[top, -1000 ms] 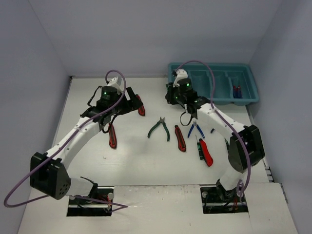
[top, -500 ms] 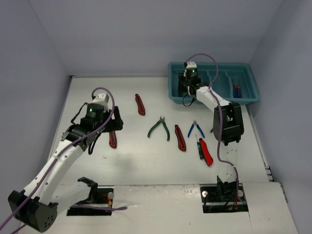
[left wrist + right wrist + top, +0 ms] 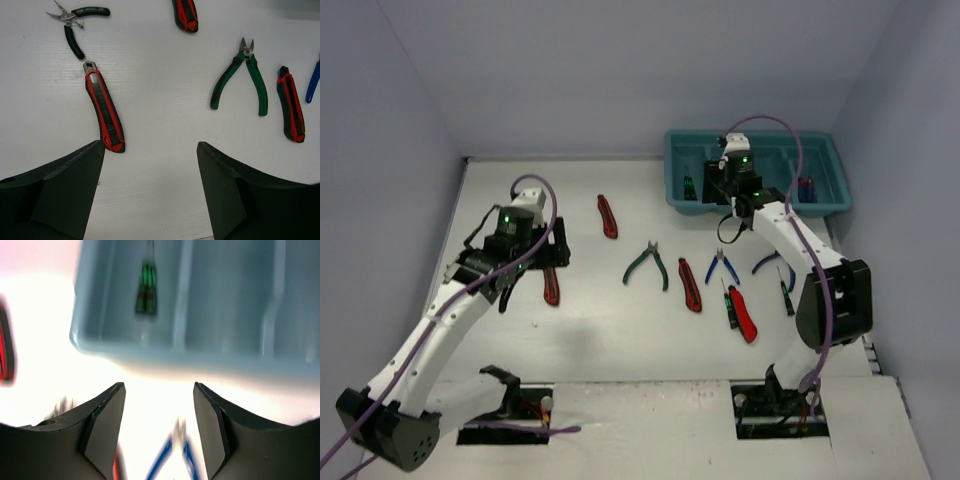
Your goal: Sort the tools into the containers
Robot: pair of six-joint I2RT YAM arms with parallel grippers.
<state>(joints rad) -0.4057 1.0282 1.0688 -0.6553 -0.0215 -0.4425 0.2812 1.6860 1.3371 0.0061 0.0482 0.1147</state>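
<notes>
The teal tray (image 3: 760, 205) stands at the back right. Its left compartment holds green-handled screwdrivers (image 3: 687, 186), also in the right wrist view (image 3: 146, 290). A right compartment holds red and blue tools (image 3: 806, 187). On the table lie red-and-black knives (image 3: 551, 285) (image 3: 608, 216) (image 3: 690, 285) (image 3: 743, 313), green pliers (image 3: 648, 264) and blue pliers (image 3: 723, 266). My left gripper (image 3: 545, 255) is open and empty above the table; the nearest knife (image 3: 104, 111) lies ahead of it (image 3: 150, 145). My right gripper (image 3: 725, 205) is open and empty at the tray's near wall (image 3: 200, 347), above the blue pliers (image 3: 175, 460).
Dark-handled pliers (image 3: 75, 25) lie at the far left by the left arm. A dark screwdriver (image 3: 729, 305), a blue-handled tool (image 3: 765, 263) and a green screwdriver (image 3: 785, 295) lie near the right arm. Grey walls close in the table on three sides.
</notes>
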